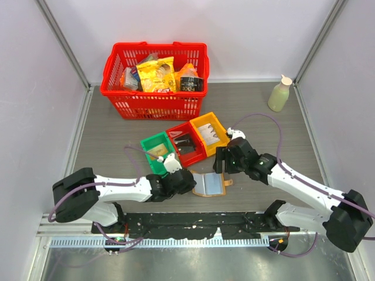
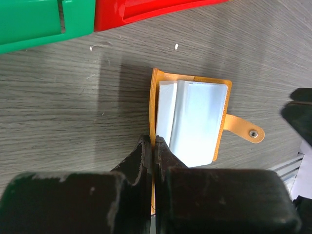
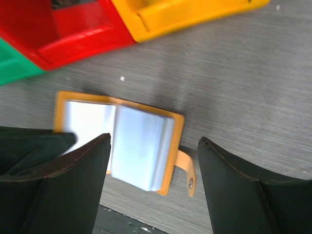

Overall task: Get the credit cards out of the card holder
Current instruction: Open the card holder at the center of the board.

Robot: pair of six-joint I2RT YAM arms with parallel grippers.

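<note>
The card holder (image 1: 211, 184) lies open on the desk (image 1: 263, 134), on the near side of the red bin (image 1: 186, 143), with its tab (image 1: 228, 182) pointing right. The left fingers (image 2: 139, 161) are pinched tight on its left orange edge. The right fingers (image 3: 87, 161) hang spread wide above it, holding nothing.

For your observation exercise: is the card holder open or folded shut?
Open: the card holder lies spread flat, clear sleeves up, strap tab unfastened.

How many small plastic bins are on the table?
3, in a row: green bin at left, red bin in the middle, yellow bin at right. None seems hidden.
</note>
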